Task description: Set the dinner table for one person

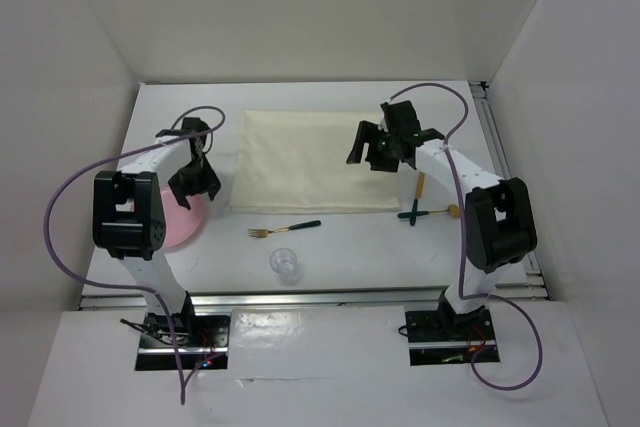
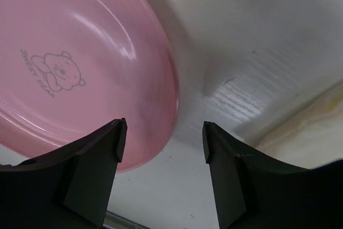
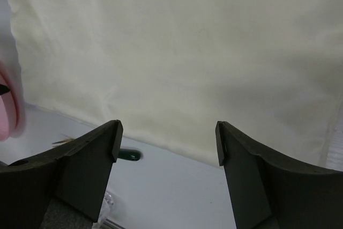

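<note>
Cream cloth mat (image 1: 310,160) lies flat, centre-far. Pink plate (image 2: 80,52) w/ bear print & "SWEET BEAR" text sits left of mat, not touching it. Fork (image 1: 283,229), gold tines, dark green handle, lies just below mat's front edge in top view. Clear glass (image 1: 285,264) is nearer still. By mat's front-right corner, 2 utensils lie crossed: spoon (image 1: 440,212) & a gold-ended piece (image 1: 421,185).

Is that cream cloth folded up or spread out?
Spread out. The cloth lies flat on the table as one open rectangle, with no folded-over layers showing.
</note>
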`<control>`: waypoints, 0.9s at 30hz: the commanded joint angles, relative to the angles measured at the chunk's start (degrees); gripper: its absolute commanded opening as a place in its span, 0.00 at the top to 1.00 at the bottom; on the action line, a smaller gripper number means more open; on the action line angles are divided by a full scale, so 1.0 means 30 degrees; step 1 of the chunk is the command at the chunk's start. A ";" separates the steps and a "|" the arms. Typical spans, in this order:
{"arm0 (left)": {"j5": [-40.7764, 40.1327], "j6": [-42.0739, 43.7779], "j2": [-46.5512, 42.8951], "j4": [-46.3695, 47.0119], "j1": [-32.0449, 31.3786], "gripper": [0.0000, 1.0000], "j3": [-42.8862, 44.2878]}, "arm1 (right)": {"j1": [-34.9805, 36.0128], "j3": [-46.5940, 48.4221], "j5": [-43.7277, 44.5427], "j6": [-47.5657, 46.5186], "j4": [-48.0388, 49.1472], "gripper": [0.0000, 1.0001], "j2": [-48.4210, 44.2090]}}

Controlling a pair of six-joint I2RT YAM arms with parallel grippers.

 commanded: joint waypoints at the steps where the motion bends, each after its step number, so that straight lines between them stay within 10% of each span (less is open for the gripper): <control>1: -0.0567 -0.0962 0.0075 0.0508 0.0267 0.25 -0.0135 | 0.0109 0.0921 0.0047 -0.0349 -0.0488 0.18 -0.0702; 7: -0.0128 -0.1315 0.1423 0.0946 0.0909 0.48 -0.0137 | 0.0109 0.1270 0.0049 -0.0351 -0.0490 0.14 -0.0704; 14: 0.0432 -0.1315 0.1194 0.0889 0.1322 1.00 -0.0081 | 0.0109 0.1446 0.0926 -0.0525 -0.1103 0.11 -0.1434; 19: -0.1881 0.0085 -0.0685 -0.0749 -0.0049 1.00 0.2435 | 0.0109 0.1829 0.1804 -0.0702 -0.1632 0.11 -0.1612; 27: -0.1215 0.0911 0.2618 -0.4323 -0.7987 1.00 1.1835 | -0.0827 0.1624 0.2859 -0.0528 -0.1632 0.11 -0.2840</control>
